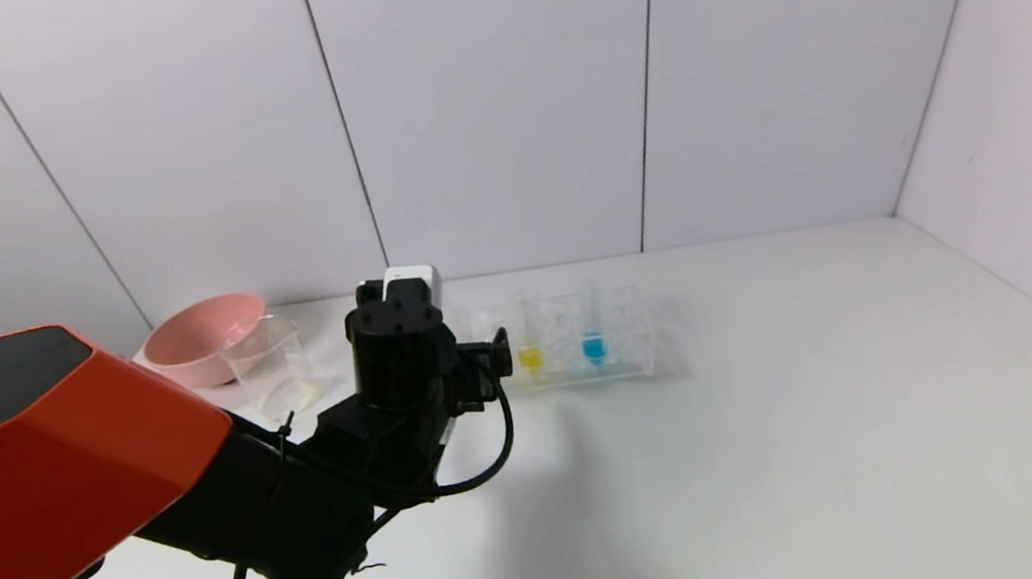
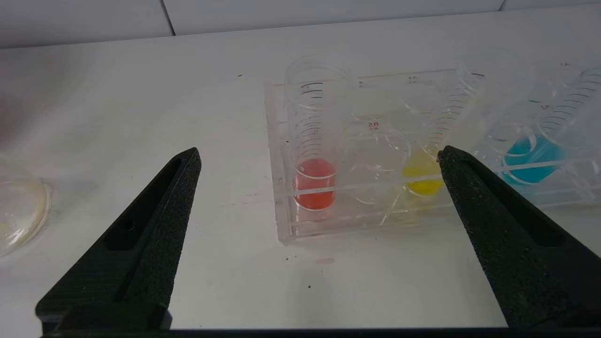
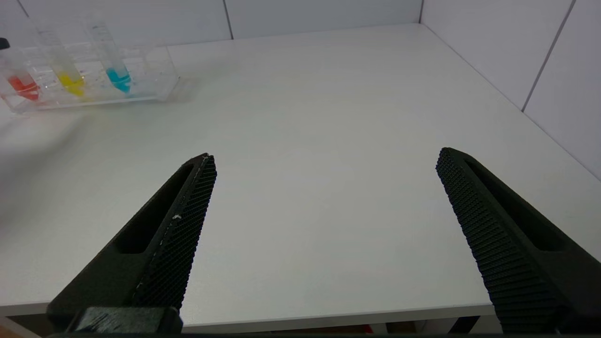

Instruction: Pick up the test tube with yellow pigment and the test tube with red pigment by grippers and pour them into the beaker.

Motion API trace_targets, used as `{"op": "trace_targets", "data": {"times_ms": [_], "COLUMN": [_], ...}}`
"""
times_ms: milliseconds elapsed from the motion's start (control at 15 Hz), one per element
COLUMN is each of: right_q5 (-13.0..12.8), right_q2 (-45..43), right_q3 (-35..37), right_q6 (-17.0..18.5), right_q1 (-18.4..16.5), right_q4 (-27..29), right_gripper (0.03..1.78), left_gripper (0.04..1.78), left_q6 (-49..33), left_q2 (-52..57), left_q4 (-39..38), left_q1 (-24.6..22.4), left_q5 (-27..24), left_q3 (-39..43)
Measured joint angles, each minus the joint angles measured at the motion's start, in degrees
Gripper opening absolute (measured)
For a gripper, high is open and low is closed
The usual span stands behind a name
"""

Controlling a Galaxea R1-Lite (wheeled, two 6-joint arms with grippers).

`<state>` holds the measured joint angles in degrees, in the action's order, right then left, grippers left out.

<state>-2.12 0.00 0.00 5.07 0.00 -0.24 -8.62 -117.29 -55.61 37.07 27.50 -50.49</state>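
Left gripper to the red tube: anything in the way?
Only bare table and the clear rack wall; left wrist view shows the open left gripper facing the test tube with red pigment.

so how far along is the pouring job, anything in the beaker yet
Nothing poured yet: the red tube and yellow tube stand filled in the rack, and the beaker looks empty. In hand: the open left gripper faces the red tube. The right gripper waits open, holding nothing. Both picks and pours remain.
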Motion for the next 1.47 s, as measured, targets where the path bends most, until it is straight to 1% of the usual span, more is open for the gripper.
{"op": "trace_targets", "data": {"times_ms": [133, 400, 533, 667, 733, 867, 1000, 1067, 1133, 1200, 1467], "right_q5": [0.0, 0.0, 0.0, 0.0, 0.0, 0.0, 0.0, 0.0, 0.0, 0.0, 0.0], "right_q2": [0.0, 0.0, 0.0, 0.0, 0.0, 0.0, 0.0, 0.0, 0.0, 0.0, 0.0], "right_q3": [0.0, 0.0, 0.0, 0.0, 0.0, 0.0, 0.0, 0.0, 0.0, 0.0, 0.0], "right_q6": [0.0, 0.0, 0.0, 0.0, 0.0, 0.0, 0.0, 0.0, 0.0, 0.0, 0.0], "right_q1": [0.0, 0.0, 0.0, 0.0, 0.0, 0.0, 0.0, 0.0, 0.0, 0.0, 0.0], "right_q4": [0.0, 0.0, 0.0, 0.0, 0.0, 0.0, 0.0, 0.0, 0.0, 0.0, 0.0], "right_gripper": [1.71, 1.71, 1.71, 1.71, 1.71, 1.71, 1.71, 1.71, 1.71, 1.71, 1.71], "left_gripper": [1.76, 1.76, 1.71, 1.54, 1.43, 1.11, 0.71, 0.55, 0.46, 0.43, 0.43], "left_q6": [1.3, 6.3, 6.4, 6.5, 6.5, 6.4, 6.4, 6.4, 6.4, 6.4, 6.4], "left_q2": [-1.8, -5.6, -6.7, -7.5, -7.9, -8.7, -9.6, -10.0, -10.4, -10.6, -10.9], "left_q4": [-2.2, -10.5, -12.1, -13.3, -13.5, -14.6, -16.5, -17.0, -17.4, -17.7, -17.9], "left_q1": [-0.1, -1.3, -1.7, -1.8, -1.8, -1.8, -1.8, -1.8, -1.7, -1.7, -1.7], "left_q5": [0.7, 2.3, 1.8, 1.8, 1.8, 1.8, 1.8, 1.6, 1.7, 1.6, 1.7], "left_q3": [-1.1, -2.3, -2.5, -2.6, -2.8, -3.1, -3.6, -3.9, -4.0, -4.1, -4.2]}}
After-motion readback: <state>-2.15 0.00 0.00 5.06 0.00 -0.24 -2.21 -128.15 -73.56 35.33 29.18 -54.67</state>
